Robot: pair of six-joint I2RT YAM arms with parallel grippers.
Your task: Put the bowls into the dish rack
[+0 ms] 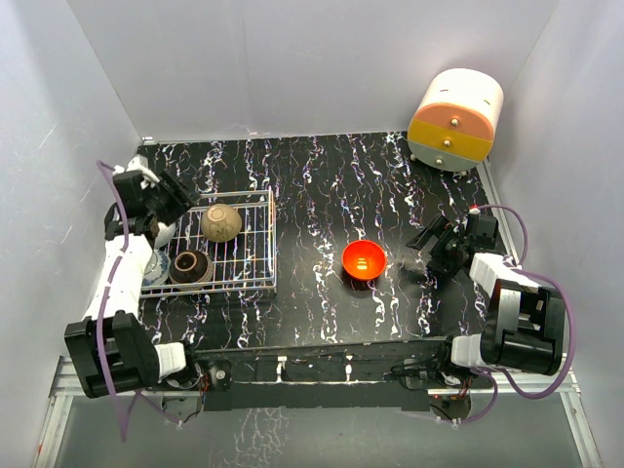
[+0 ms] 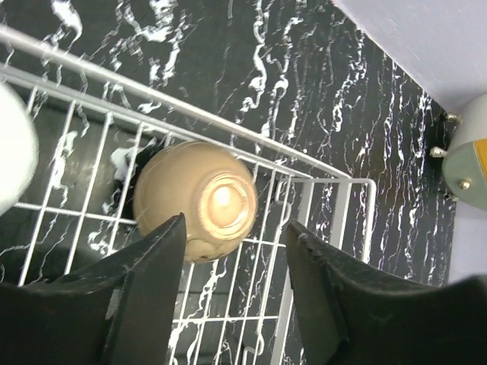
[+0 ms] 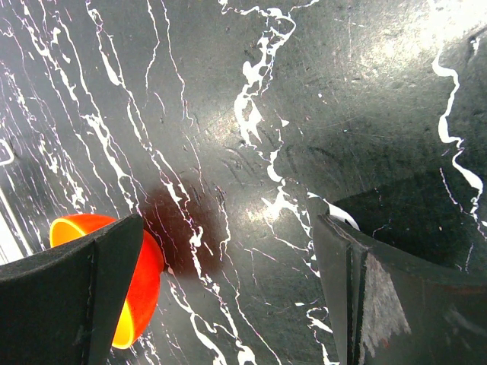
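Note:
The white wire dish rack (image 1: 255, 261) stands at the left. In it a tan bowl (image 1: 221, 222) lies upside down, a dark brown bowl (image 1: 190, 265) sits upside down, and a blue-and-white bowl (image 1: 156, 274) shows partly under my left arm. My left gripper (image 1: 183, 202) is open and empty just above the tan bowl (image 2: 195, 199), over the rack's wires (image 2: 319, 169). A glossy red-orange bowl (image 1: 364, 259) stands on the table right of the rack. My right gripper (image 1: 432, 242) is open and empty to its right. The red bowl (image 3: 148, 266) peeks from behind one finger. No black bowl shows.
A round cream-and-orange drawer cabinet (image 1: 455, 119) stands at the back right; its edge shows in the left wrist view (image 2: 468, 156). A blurred white rounded shape (image 2: 11, 148) sits at that view's left edge. White walls close the black marbled table (image 1: 322, 185).

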